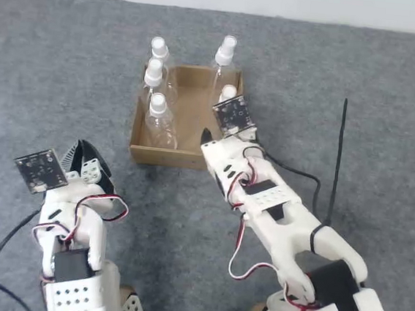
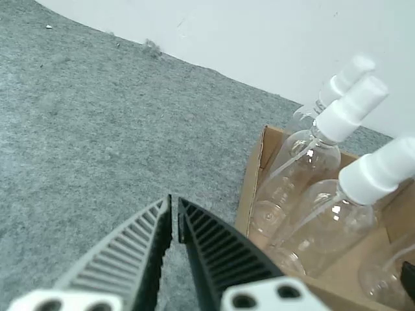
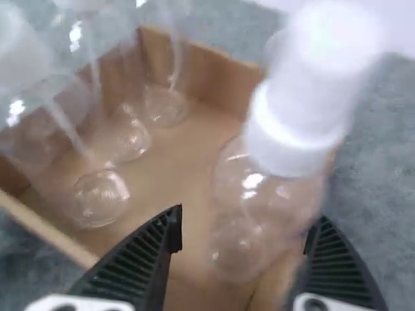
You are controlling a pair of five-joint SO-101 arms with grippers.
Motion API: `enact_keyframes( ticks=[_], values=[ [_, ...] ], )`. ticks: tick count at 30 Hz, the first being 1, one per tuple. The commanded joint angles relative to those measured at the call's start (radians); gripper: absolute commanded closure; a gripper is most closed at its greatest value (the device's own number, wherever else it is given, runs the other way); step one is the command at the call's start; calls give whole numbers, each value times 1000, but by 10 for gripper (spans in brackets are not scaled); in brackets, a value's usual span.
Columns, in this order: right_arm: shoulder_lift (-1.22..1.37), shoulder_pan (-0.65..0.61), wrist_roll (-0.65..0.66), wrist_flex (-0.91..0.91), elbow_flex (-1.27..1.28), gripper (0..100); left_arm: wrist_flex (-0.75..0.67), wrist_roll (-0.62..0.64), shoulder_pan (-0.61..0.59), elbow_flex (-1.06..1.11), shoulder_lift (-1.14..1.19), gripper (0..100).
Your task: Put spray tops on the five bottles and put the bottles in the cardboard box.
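The cardboard box (image 1: 189,121) stands mid-table with five clear bottles in it, each with a white spray top. Three stand along one side (image 1: 157,110), one in the far corner (image 1: 225,52), and one (image 1: 228,93) just ahead of my right arm (image 1: 262,194). In the right wrist view this bottle (image 3: 272,194) stands between the spread fingers of my open right gripper (image 3: 243,240), with a gap on one side. My left gripper (image 2: 174,223) is shut on nothing above the grey mat, short of the box (image 2: 249,188) and its bottles (image 2: 311,155).
Grey mat (image 1: 361,89) surrounds the box on every side. A black cable (image 1: 338,153) runs up beside the right arm. The left arm (image 1: 76,216) sits at the near left, well back from the box. A white wall (image 2: 259,39) closes the far edge.
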Motion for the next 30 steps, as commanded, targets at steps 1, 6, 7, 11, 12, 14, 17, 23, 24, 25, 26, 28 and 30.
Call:
enact_keyframes(
  ticks=[1,6,7,11,12,14,17,23,24,25,26,28,30],
  values=[
    [-76,-21,2,19,-52,739,3,-9,0,-10,-18,988],
    [-97,-16,2,22,-48,739,3,-9,0,-10,-18,988],
    [-111,-15,2,28,-44,739,3,-9,0,-10,-18,988],
    [-180,-12,-2,127,-46,739,3,-9,0,-10,-18,988],
    [-194,-13,-2,148,-46,739,3,-9,0,-10,-18,988],
    [-216,-15,-3,180,-46,739,3,-9,0,-10,-18,988],
    [-240,-15,-3,216,-46,739,3,-9,0,-10,-18,988],
    [-259,-12,2,262,-51,742,3,-9,0,-10,-18,988],
    [-262,-12,2,269,-51,742,3,-9,0,-10,-18,988],
    [-265,-12,2,275,-51,742,3,-9,0,-10,-18,988],
    [-269,-12,2,285,-51,742,3,-9,0,-10,-18,988],
    [-285,-12,2,306,-51,764,3,-9,2,-10,-18,988],
    [-308,-12,3,328,-51,806,3,-9,2,-10,-18,988]
  ],
)
